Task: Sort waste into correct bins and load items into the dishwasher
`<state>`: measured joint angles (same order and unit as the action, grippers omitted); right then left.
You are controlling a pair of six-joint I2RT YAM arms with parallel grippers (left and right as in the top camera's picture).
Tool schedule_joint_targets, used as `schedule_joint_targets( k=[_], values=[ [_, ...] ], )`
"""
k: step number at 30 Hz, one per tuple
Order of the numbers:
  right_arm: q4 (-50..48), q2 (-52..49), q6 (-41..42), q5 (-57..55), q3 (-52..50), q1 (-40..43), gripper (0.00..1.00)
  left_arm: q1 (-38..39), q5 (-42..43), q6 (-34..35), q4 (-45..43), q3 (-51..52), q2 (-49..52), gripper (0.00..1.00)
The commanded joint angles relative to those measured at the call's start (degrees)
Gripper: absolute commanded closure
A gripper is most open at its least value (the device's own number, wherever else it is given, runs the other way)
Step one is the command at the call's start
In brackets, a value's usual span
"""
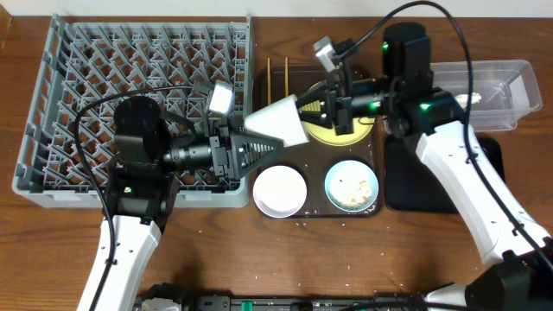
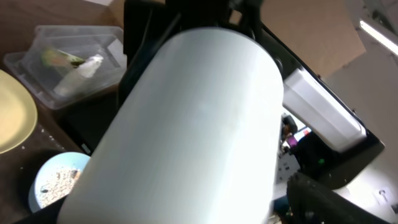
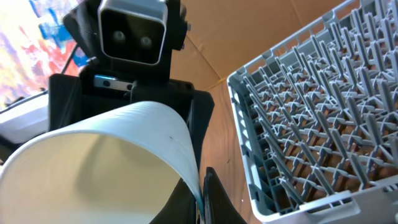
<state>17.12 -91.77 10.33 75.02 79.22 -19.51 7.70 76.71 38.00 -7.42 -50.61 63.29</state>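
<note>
A small white cup [image 1: 278, 121] hangs on its side above the gap between the grey dishwasher rack [image 1: 86, 78] and the brown tray. My right gripper [image 1: 304, 107] is shut on its rim; the thin wall is pinched between the two fingers [image 3: 214, 199]. My left gripper [image 1: 263, 138] stands open, its fingers spread around the cup's narrow end. The cup [image 2: 199, 124] fills the left wrist view, with one dark finger [image 2: 323, 199] beside it. On the tray lie a white bowl [image 1: 279, 190], a light blue bowl [image 1: 352, 185] with crumbs, a half-hidden yellow plate [image 1: 346, 134] and chopsticks [image 1: 278, 76].
The clear tub [image 1: 488, 86] at the back right holds a wrapper and a napkin [image 2: 78, 68]. The black tray [image 1: 488, 168] lies partly under my right arm. The brown serving tray [image 1: 315, 210] sits between rack and bins. The rack's edge [image 3: 298, 124] is close to the cup.
</note>
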Motion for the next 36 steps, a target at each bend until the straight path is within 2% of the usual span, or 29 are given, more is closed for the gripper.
schedule_joint_targets(
  k=[1,6,9,10,13,15,19,23,25,27,32,36],
  values=[
    [-0.26,0.04,0.33,-7.13,0.37,-1.95,0.99,0.15,0.7,0.5,-0.83,-1.16,-0.11,0.21],
    [-0.61,0.04,0.35,-7.08,0.37,-2.38,0.99,0.15,0.68,0.46,-0.85,-1.16,-0.11,0.34],
    [-0.35,0.04,0.35,-7.06,0.37,-2.38,0.99,0.15,0.61,0.44,-0.9,-1.16,-0.11,0.36],
    [-0.07,0.04,0.35,-7.08,0.37,-2.38,0.99,0.13,0.63,0.44,-1.14,-1.16,-0.11,0.36],
    [1.42,0.04,0.17,-7.08,0.37,-2.38,0.99,0.13,0.66,0.48,-3.17,-1.16,-0.13,0.19],
    [2.58,0.04,-0.81,-7.06,0.37,-2.36,0.99,0.13,0.68,0.5,-4.57,-1.16,-0.13,0.15],
    [3.65,0.04,-1.2,-7.08,0.37,-2.19,0.99,0.09,0.66,0.48,-5.6,-1.16,-0.13,0.15],
    [4.15,0.04,-1.25,-7.06,0.37,-2.14,0.99,-0.09,0.66,0.46,-6.08,-1.16,-0.13,0.24],
    [4.83,0.04,-1.95,-7.08,0.37,-2.14,0.99,-0.37,0.66,0.48,-6.84,-1.16,-0.13,0.23],
    [5.2,0.04,-2.27,-7.06,0.37,-2.14,0.99,-0.59,0.66,0.48,-7.63,-1.16,-0.13,0.17],
    [5.46,0.04,-2.23,-7.06,0.37,-1.55,0.99,-1.66,0.85,0.5,-8.13,-1.16,-0.17,0.17],
    [5.64,0.07,-2.25,-5.44,0.37,0.04,0.99,-1.7,1.97,0.48,-8.15,-1.16,-0.15,0.24]
  ],
)
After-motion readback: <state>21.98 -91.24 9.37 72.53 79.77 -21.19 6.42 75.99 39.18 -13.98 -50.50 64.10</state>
